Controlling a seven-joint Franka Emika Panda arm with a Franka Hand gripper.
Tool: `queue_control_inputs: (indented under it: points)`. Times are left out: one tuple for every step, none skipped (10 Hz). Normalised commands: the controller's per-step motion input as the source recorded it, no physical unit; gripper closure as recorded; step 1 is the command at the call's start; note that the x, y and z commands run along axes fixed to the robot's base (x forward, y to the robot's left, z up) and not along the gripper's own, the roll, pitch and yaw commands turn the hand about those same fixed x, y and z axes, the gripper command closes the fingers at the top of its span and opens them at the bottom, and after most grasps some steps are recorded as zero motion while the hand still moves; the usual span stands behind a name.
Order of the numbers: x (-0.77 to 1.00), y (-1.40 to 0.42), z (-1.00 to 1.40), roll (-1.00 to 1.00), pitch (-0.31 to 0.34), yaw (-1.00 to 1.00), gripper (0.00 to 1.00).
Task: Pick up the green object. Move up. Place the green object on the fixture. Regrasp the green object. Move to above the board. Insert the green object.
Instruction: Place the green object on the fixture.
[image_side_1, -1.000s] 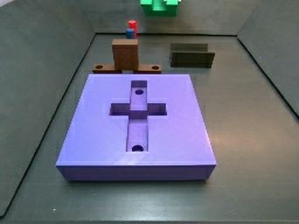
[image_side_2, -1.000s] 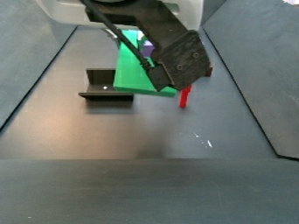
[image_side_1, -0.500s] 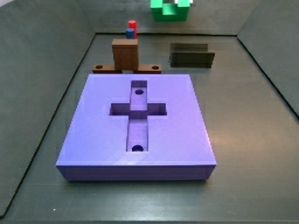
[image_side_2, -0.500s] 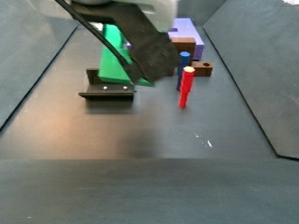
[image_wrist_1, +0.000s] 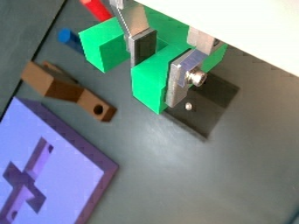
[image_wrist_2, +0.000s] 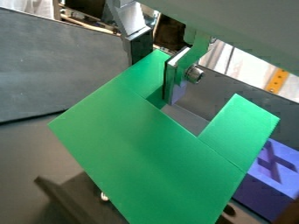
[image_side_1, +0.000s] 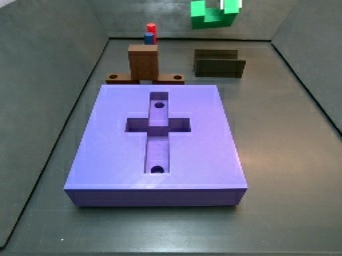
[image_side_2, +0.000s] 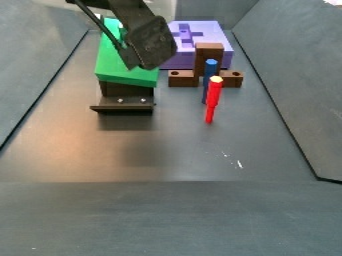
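Pincer (image_wrist_1: 163, 63) clamped on bright green U-shaped block (image_wrist_1: 149, 86); silver plate fingers (image_wrist_1: 184, 77) press one prong from both sides in both wrist views, and it hangs above the dark holder at the far end of the grey tabletop (image_side_1: 281, 150).

Large purple-blue rectangular slab (image_side_1: 158, 145) lies flat mid-tabletop, cross-shaped recess (image_side_1: 158, 125) plus two round holes in its top face.

Green block (image_side_2: 127, 62) is next in size: held off the tabletop, directly over the small dark olive-brown open-topped holder (image_side_2: 123, 102) in a side view; whether it touches the holder's rim can't be told. In a side view the block (image_side_1: 214, 10) sits at the top edge of frame, above the holder (image_side_1: 219, 64). In a wrist view the block (image_wrist_2: 163, 149) fills most of the frame, U-notch visible.

Brown wooden upright block on flat base (image_side_1: 143, 64) stands just beyond the slab's far edge, near the holder but apart from it.

Two small pegs, one red and one blue, stand upright on the tabletop beside the wooden block, apart from the holder.
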Motion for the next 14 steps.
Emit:
queue_control_inputs:
  points:
    - [0.94, -0.12, -0.28, -0.56, 0.023, 0.06, 1.0]
    - [0.83, 0.0, -0.32, -0.72, 0.0, 0.05, 1.0]
    - [0.81, 0.0, -0.34, -0.71, 0.0, 0.05, 1.0]
    - [0.78, 0.0, -0.46, -0.6, 0.026, 0.0, 1.0]
    - [0.84, -0.11, -0.34, -0.15, 0.366, 0.0, 1.0]
    - [0.84, -0.08, -0.28, 0.0, 0.506, -0.03, 1.0]
    - [0.77, -0.09, -0.24, 0.0, 0.511, -0.01, 1.0]
    - [0.78, -0.08, -0.28, 0.0, 0.437, -0.01, 1.0]
    - [0.71, -0.03, -0.31, 0.0, 0.329, 0.0, 1.0]
    - [0.54, 0.0, -0.35, 0.0, 0.111, -0.01, 1.0]
    - [0.3, 0.0, -0.37, 0.03, 0.0, 0.0, 1.0]
    - [0.18, 0.0, -0.36, 0.13, 0.0, 0.0, 1.0]
    - [0.18, 0.0, -0.35, 0.17, 0.034, -0.02, 1.0]
    - [0.06, 0.0, -0.2, 0.3, 0.134, 0.0, 1.0]
